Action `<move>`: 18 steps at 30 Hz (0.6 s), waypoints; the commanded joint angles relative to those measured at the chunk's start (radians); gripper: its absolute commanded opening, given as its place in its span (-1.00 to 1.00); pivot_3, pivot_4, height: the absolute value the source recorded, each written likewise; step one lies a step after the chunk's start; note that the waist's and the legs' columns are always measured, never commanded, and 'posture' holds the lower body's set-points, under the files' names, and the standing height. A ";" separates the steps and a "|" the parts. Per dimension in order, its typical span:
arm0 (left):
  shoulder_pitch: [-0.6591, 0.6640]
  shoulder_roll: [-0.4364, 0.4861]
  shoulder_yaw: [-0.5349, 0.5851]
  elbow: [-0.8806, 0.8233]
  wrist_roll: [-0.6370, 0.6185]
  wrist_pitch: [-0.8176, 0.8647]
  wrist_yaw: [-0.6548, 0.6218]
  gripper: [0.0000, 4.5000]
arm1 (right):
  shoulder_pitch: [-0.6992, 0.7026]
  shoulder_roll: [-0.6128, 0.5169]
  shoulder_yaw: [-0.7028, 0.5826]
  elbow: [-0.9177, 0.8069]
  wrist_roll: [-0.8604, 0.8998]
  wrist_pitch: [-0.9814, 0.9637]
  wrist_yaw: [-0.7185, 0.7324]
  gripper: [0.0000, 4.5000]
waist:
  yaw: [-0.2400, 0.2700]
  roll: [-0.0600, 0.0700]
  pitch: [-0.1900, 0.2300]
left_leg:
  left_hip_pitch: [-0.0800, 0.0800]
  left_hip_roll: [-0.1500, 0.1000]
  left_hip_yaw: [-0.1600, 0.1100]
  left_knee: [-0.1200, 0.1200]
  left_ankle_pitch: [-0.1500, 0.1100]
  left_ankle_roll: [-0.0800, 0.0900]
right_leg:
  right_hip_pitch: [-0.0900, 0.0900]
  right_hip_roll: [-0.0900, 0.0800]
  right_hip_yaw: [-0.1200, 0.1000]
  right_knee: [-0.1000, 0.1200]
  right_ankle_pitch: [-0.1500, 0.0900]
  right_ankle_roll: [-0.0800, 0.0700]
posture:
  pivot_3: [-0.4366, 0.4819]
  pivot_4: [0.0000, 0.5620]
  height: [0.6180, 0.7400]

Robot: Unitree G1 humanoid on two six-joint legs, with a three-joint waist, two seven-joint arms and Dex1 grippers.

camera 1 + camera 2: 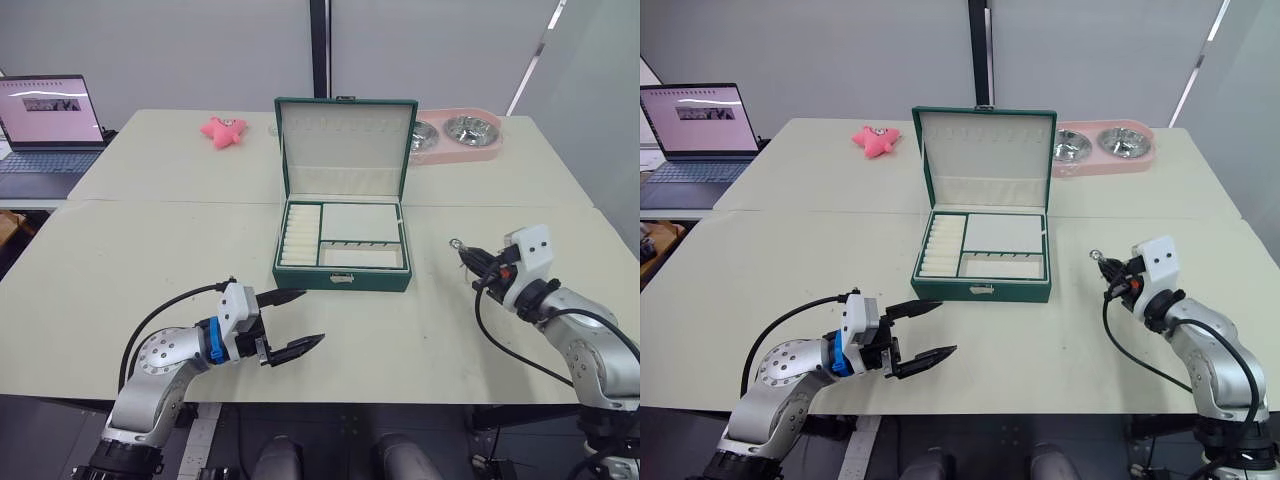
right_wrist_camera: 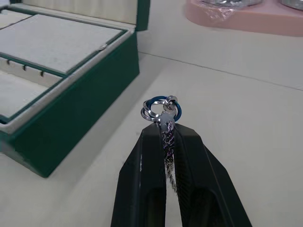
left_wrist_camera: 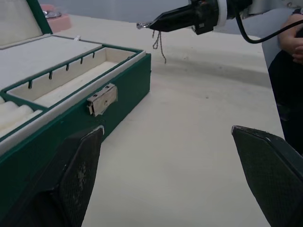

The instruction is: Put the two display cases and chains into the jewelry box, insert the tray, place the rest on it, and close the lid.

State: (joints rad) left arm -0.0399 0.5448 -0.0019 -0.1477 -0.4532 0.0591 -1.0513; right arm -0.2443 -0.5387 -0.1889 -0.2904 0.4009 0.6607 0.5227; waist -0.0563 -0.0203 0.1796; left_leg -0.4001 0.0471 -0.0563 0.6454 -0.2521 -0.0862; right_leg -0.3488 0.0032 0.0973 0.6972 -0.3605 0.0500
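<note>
The dark green jewelry box (image 1: 343,280) stands open at the table's middle, its lid (image 1: 345,140) upright. The tray (image 1: 360,222) sits inside it, ring rolls on the left. The display cases are hidden. To the right of the box, my right gripper (image 1: 466,252) is shut on a silver chain (image 2: 162,108), whose rings stick out past the fingertips. The chain (image 3: 158,40) dangles above the table. My left gripper (image 1: 310,317) is open and holds nothing, low over the table just in front of the box's front left corner and clasp (image 3: 102,99).
At the back right stands a pink double pet bowl (image 1: 455,135), and a pink star toy (image 1: 223,130) lies at the back left. A laptop (image 1: 45,125) sits on a desk further left. A person's arm (image 3: 291,40) shows past the table's right edge.
</note>
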 commanded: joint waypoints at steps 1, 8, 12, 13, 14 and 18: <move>0.023 -0.014 0.051 -0.028 -0.015 -0.029 0.035 1.00 | -0.065 -0.019 0.017 -0.047 0.041 0.030 0.030 -0.99 | 0.000 0.000 0.000 | 0.000 0.000 0.000 0.000 0.000 0.000 | 0.000 0.000 0.000 0.000 0.000 0.000 | -0.05 -0.47 1.00; 0.109 -0.034 0.100 -0.114 -0.026 -0.013 0.120 1.00 | -0.208 0.016 0.073 -0.023 0.087 0.071 0.051 -0.99 | 0.001 0.000 0.000 | 0.000 0.000 0.000 0.000 0.000 0.000 | -0.001 -0.001 0.000 0.000 0.000 0.000 | -0.05 -0.47 1.00; 0.171 -0.039 0.126 -0.191 -0.040 0.011 0.177 1.00 | -0.310 0.063 0.120 0.018 0.098 0.074 0.062 -0.99 | -0.002 0.000 0.000 | 0.000 0.000 0.001 0.000 0.000 0.000 | -0.001 -0.001 0.001 0.000 0.000 0.000 | -0.05 -0.47 1.00; 0.180 -0.040 0.131 -0.207 -0.043 0.017 0.189 1.00 | -0.327 0.071 0.127 0.028 0.100 0.074 0.065 -0.99 | -0.001 0.000 0.000 | 0.000 0.000 0.001 0.000 0.000 0.000 | -0.001 -0.001 0.001 0.000 0.000 0.000 | -0.05 -0.47 1.00; 0.190 -0.042 0.136 -0.223 -0.048 0.024 0.203 1.00 | -0.342 0.077 0.135 0.037 0.102 0.072 0.069 -0.99 | -0.001 0.000 0.000 | 0.000 0.000 0.001 0.000 0.000 0.000 | -0.001 -0.001 0.000 0.000 0.000 0.000 | -0.05 -0.47 1.00; 0.222 -0.049 0.154 -0.278 -0.068 0.051 0.250 1.00 | -0.378 0.095 0.165 0.069 0.100 0.059 0.092 -0.99 | 0.001 0.000 0.000 | -0.001 0.000 0.000 0.000 0.000 0.000 | -0.001 -0.001 0.000 0.000 0.000 0.000 | -0.05 -0.47 1.00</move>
State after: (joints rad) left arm 0.1776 0.5036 0.1278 -0.3729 -0.4984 0.1040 -0.8205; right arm -0.6017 -0.4462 -0.0181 -0.2096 0.4927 0.7412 0.5992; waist -0.0552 -0.0202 0.1799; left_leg -0.4007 0.0466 -0.0560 0.6453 -0.2522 -0.0862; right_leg -0.3498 0.0013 0.0970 0.6972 -0.3605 0.0500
